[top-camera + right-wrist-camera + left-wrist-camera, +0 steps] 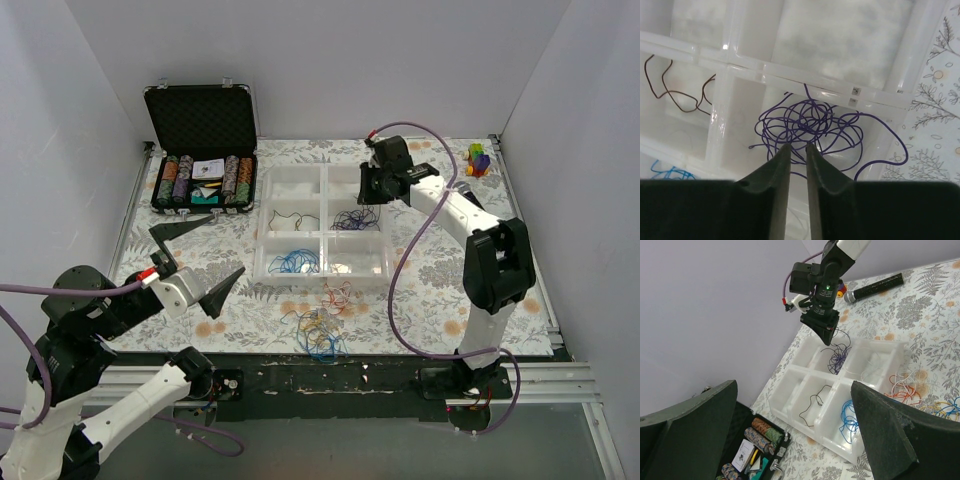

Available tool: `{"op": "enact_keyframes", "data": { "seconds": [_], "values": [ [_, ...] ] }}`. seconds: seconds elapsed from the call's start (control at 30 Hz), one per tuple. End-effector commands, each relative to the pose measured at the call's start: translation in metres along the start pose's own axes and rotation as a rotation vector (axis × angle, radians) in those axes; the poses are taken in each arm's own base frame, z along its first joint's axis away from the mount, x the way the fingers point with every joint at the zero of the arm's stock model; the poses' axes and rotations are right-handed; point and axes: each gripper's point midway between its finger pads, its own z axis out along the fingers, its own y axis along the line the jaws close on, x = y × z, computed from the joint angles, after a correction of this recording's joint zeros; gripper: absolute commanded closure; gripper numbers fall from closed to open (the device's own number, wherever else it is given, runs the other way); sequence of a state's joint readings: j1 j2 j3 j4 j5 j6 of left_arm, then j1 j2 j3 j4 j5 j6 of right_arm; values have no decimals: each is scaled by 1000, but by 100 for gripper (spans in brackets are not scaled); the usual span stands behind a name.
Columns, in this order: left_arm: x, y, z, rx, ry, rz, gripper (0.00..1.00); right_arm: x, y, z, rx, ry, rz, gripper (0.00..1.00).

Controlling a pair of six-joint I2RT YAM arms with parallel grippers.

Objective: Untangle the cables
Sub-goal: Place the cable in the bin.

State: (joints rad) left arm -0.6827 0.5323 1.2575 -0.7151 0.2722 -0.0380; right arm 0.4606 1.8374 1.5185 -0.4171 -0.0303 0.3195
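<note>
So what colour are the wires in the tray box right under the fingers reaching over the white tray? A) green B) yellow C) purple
C: the right wrist view shows a bundle of purple wires lying in a white tray compartment just beyond the right arm's fingers.

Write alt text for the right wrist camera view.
Two dark fingers, nearly together, hover over a loose bundle of purple cables lying in a compartment of a white tray. A brown cable lies in the neighbouring compartment.

No legible text anywhere.
</note>
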Motion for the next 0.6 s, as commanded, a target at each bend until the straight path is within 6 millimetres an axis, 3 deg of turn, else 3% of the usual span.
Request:
{"op": "enact_keyframes", "data": {
  "seconds": [0.0, 0.07, 0.27, 0.4, 0.57],
  "values": [
    [-7, 3, -9, -12, -12, 0, 2, -29, 5, -18, 23, -90, -15, 62],
    [-6, 2, -10, -13, -12, 2, 2, -38, 5, -31, 39, -126, -26, 54],
    [-6, 1, -9, -11, -16, -3, 2, -51, 3, -61, 73, -176, -27, 46],
    [-6, 0, -10, -12, -17, -5, 2, -37, -14, -66, 143, -167, -25, 45],
    [-6, 0, -11, -13, -18, -1, 2, -17, -24, -56, 165, -124, -32, 49]
  ]
}}
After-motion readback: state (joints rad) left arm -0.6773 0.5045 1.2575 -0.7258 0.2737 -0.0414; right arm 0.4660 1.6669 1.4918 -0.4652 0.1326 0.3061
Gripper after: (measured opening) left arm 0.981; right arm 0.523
